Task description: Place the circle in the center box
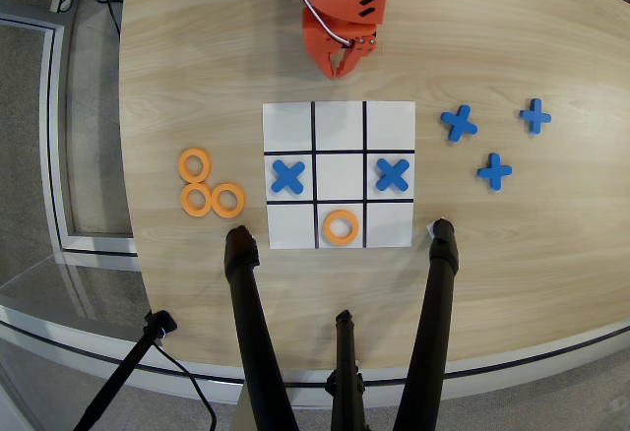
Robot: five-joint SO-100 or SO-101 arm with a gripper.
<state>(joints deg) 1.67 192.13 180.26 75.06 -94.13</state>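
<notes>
In the overhead view the white 3x3 sheet (339,114) lies mid-table. Its center box (340,175) is bare. Three orange rings lie on the wood left of the sheet (194,164), (196,199), (227,200). A fourth orange ring (341,226) lies in the bottom middle square. Blue crosses lie in the middle-left square (286,176) and middle-right square (393,174). My orange gripper (343,69) hangs above the sheet's top edge, apart from every piece, jaws close together and holding nothing.
Three blue crosses (459,122), (535,115), (494,170) lie on the wood right of the sheet. Black tripod legs (241,254), (442,244) stand on the table near the sheet's bottom corners. The table edge curves along the bottom.
</notes>
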